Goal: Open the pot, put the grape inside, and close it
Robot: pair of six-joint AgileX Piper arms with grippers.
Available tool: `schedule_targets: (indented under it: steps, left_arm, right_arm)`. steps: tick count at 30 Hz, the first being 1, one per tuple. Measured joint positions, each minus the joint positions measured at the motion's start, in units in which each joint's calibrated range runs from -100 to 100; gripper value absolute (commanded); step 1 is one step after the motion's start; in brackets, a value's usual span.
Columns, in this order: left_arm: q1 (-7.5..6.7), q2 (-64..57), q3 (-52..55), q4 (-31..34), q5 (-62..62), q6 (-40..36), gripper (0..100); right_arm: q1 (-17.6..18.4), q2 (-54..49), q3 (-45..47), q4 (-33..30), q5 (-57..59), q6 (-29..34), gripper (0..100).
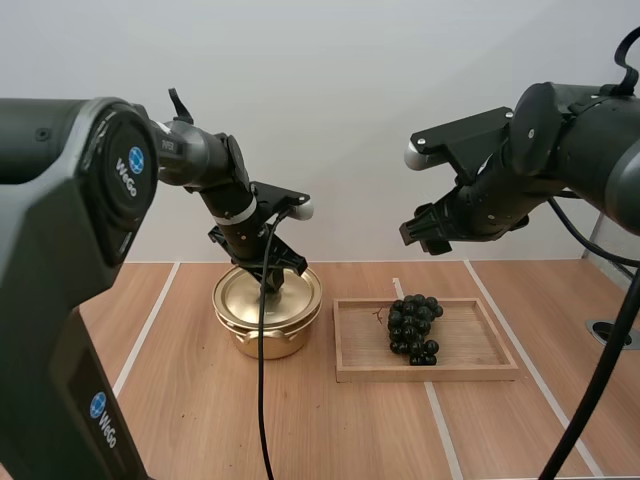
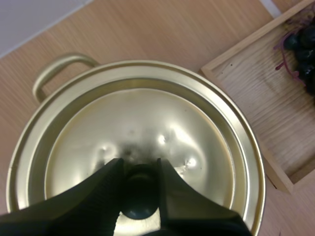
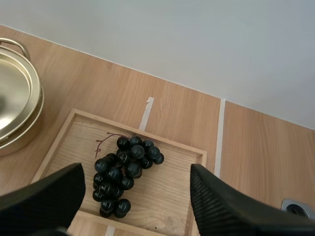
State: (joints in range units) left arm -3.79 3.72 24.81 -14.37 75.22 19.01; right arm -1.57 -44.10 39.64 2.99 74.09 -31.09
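Gripping lid knob [image 2: 140, 196]: left jaws | right jaws wide, empty | taped wood table [image 1: 190, 420]

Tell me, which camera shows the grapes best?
The right wrist view: the whole bunch of grapes lies unobstructed in the wooden tray. The high view shows it whole but farther off; the left wrist view catches just a few grapes.

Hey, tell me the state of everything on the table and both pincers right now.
pot: just opened.
lid: just lifted off the pot.
left pincer: shut on the lid's knob.
right pincer: open, up above the grapes.
grapes: lying in the tray, not held.
tray: flat, beside the pot.
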Motion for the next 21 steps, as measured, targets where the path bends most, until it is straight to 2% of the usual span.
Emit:
schedule_targets:
  steps: [7,10,21]
  left_arm:
    - [-0.06,-8.2,-2.3,0.1,0.6,0.0,0]
    - [-0.06,-15.8,-5.2,0.1,0.9,-0.1,0]
    - [-0.06,-31.6,-8.5,0.1,1.7,-0.4,0]
  right_arm:
    - [0.0,0.0,0.9,0.0,4.4,0.0,100]
    - [0.0,0.6,2.8,0.0,5.5,0.0,100]
    - [0.0,9.2,4.7,1.0,6.1,0.0,100]
